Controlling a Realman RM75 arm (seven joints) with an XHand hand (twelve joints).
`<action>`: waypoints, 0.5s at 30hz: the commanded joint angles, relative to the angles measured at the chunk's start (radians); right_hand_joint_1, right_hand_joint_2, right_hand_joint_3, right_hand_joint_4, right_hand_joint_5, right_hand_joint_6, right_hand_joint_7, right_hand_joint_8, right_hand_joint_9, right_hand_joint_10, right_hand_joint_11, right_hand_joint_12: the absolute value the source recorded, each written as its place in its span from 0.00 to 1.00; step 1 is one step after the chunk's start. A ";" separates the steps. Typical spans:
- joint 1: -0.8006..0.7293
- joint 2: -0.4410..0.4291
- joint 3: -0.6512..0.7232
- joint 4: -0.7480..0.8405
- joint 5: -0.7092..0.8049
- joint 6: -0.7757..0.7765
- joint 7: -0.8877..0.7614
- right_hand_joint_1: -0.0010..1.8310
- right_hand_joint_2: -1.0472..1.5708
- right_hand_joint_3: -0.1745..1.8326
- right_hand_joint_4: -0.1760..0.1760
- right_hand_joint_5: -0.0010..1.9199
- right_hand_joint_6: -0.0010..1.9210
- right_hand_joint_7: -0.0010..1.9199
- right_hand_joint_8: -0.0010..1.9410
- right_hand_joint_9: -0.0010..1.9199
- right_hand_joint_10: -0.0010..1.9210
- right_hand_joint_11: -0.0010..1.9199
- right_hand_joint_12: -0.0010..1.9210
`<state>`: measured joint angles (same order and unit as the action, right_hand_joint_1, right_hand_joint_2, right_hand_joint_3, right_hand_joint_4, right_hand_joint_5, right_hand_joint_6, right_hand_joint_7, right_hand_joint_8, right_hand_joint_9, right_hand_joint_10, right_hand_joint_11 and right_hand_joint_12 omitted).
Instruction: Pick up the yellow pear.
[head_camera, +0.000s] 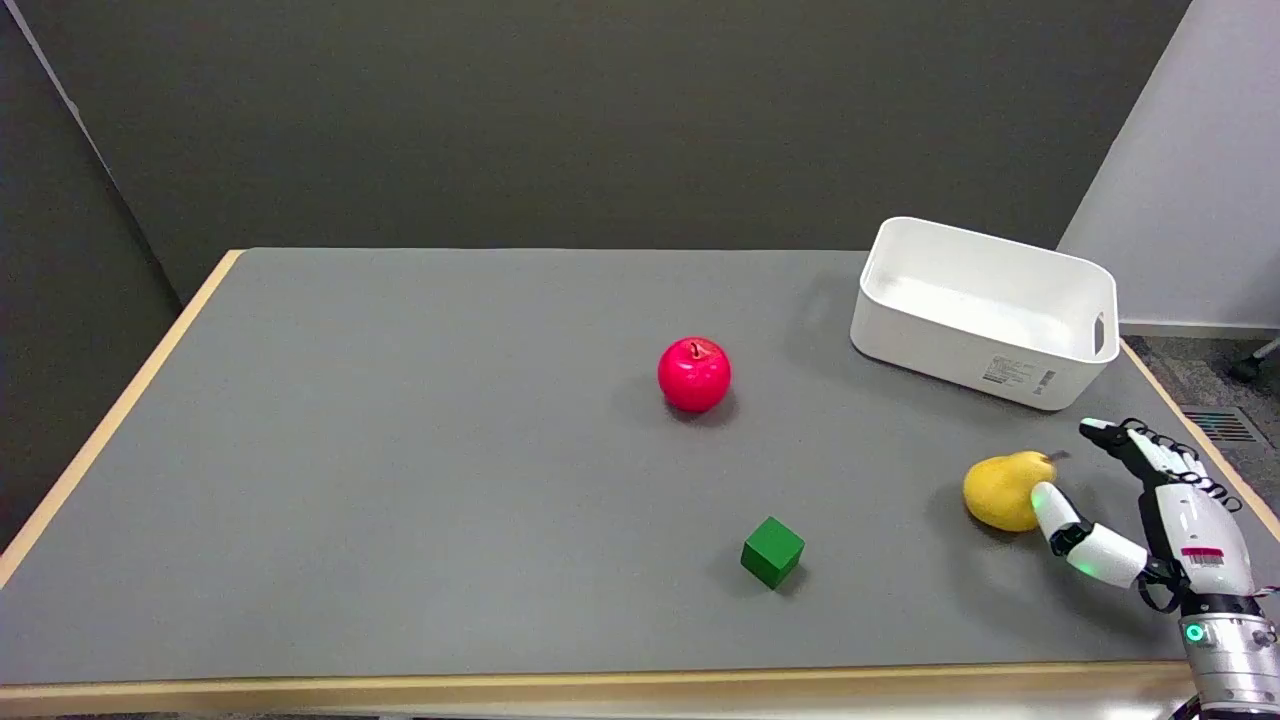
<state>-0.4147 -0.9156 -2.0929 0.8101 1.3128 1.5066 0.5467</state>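
While spread, hand (1140, 510) flanks yellow pear (1003, 491)

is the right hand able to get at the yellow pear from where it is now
Probably yes: the right hand is open right beside the yellow pear, thumb at its near side, nothing between them.

Smooth yellow pear (1003, 490) lying on its side, stem pointing right, resting near the grey counter's (450, 480) right edge

Single head view, high above the table's (400, 500) near edge, angled down and across toward the far wall (600, 120), whole tabletop framed, moderately close.
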 joint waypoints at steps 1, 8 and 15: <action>-0.049 0.000 0.013 0.032 -0.005 -0.020 -0.037 0.19 0.61 0.51 0.47 0.16 0.30 0.19 0.25 0.11 0.44 0.03 0.68; -0.071 -0.004 0.005 0.066 0.003 0.008 -0.038 0.19 0.61 0.51 0.47 0.16 0.30 0.19 0.24 0.11 0.44 0.03 0.68; -0.062 -0.004 -0.004 0.110 -0.064 0.004 -0.044 0.19 0.61 0.51 0.46 0.16 0.30 0.18 0.24 0.11 0.44 0.03 0.68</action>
<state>-0.4587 -0.9165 -2.0867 0.8510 1.3083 1.4996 0.5186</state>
